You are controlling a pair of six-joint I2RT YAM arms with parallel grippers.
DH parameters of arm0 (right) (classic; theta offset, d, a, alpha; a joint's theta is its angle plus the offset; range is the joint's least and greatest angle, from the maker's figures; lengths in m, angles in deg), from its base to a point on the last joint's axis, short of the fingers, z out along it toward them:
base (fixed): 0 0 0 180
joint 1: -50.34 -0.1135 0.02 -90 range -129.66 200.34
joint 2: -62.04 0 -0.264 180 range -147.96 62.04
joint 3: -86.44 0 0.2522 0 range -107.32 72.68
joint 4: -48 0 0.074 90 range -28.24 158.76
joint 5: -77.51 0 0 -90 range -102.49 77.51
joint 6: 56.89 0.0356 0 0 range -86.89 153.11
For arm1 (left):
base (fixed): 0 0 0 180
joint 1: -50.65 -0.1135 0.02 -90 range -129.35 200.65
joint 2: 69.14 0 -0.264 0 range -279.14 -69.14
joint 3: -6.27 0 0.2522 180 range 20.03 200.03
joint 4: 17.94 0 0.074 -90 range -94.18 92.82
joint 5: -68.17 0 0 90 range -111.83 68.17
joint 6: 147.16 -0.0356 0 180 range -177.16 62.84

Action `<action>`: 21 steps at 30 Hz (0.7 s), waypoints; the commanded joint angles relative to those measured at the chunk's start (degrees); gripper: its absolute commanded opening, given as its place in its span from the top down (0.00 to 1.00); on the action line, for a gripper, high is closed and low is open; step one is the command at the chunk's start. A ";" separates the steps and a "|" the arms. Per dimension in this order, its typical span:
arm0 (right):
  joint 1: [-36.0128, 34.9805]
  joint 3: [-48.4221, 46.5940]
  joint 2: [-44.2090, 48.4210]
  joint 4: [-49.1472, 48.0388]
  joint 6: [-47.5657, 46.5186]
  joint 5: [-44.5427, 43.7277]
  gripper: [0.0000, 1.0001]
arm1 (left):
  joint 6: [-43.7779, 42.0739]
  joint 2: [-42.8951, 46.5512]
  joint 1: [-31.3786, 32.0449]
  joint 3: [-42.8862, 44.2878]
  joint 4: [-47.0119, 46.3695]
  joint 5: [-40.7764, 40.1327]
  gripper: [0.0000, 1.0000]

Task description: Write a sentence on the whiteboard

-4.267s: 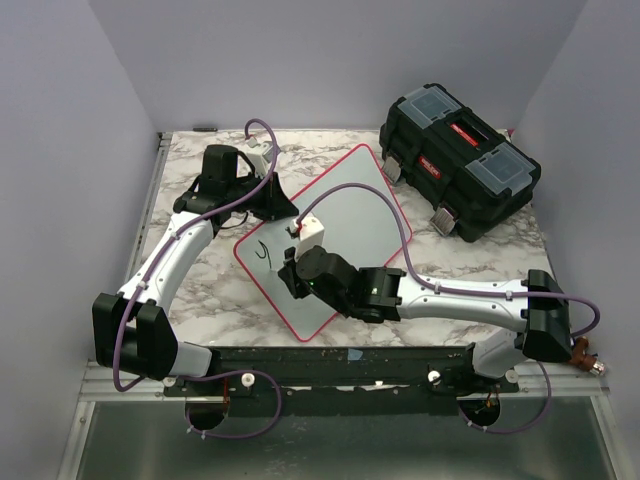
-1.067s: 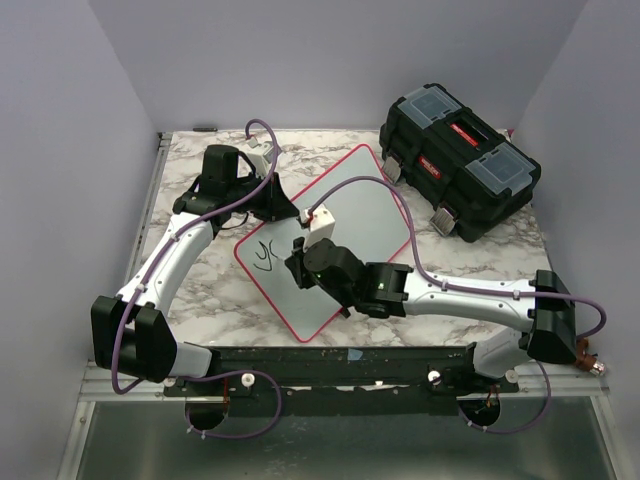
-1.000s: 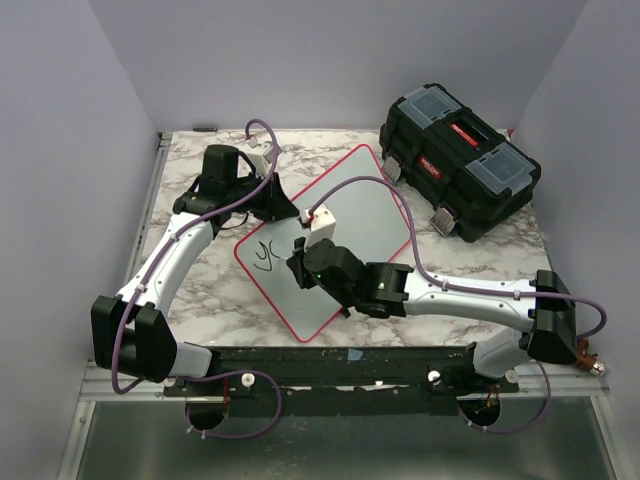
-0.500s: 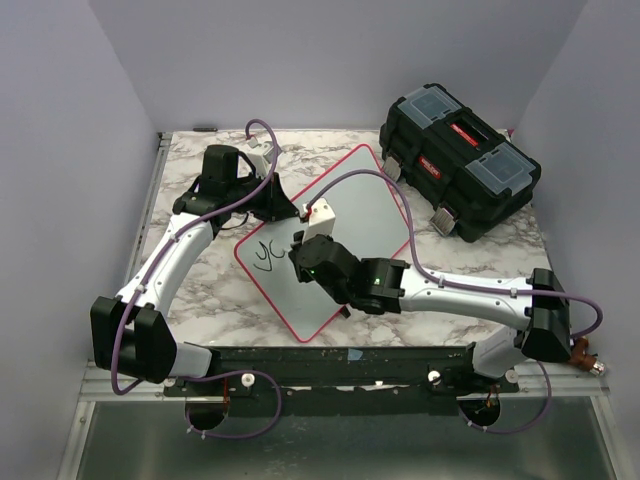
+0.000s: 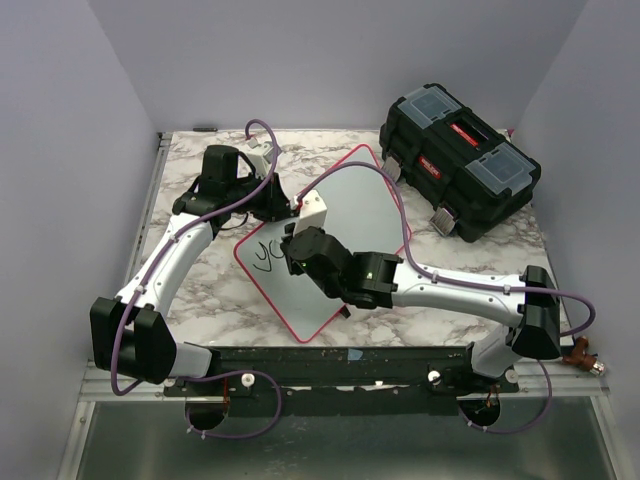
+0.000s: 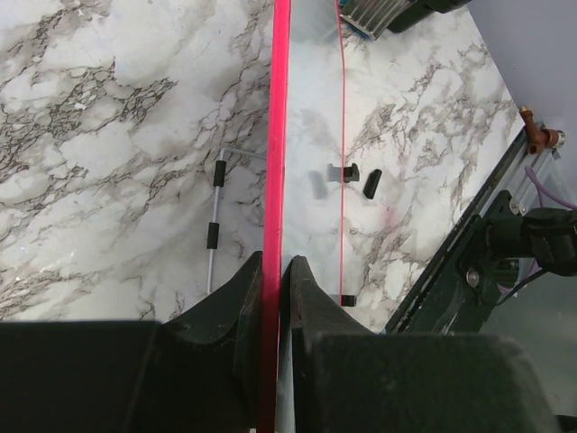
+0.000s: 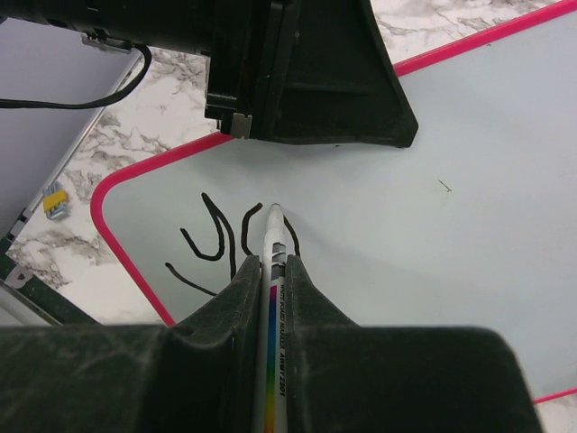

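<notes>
One whiteboard [image 5: 362, 200], long axis near-left to far-right

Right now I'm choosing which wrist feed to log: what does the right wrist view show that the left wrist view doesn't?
Right wrist only: the right gripper holding a marker, tip at the whiteboard beside black strokes. Left wrist only: the red rim seen edge-on between the left gripper fingers, and a toolbox corner. Both: the whiteboard and the marble table.
</notes>
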 commanded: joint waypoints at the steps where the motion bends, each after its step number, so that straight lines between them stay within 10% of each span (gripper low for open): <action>1: 0.23 -1.88 -1.56 -0.03 -0.79 0.25 0.99 | -4.74 0.81 1.58 -0.42 4.52 -3.05 1.00; 21: 0.16 9.07 8.41 -7.57 -0.43 2.93 0.99 | -4.74 0.99 1.54 -0.54 4.43 -3.05 1.00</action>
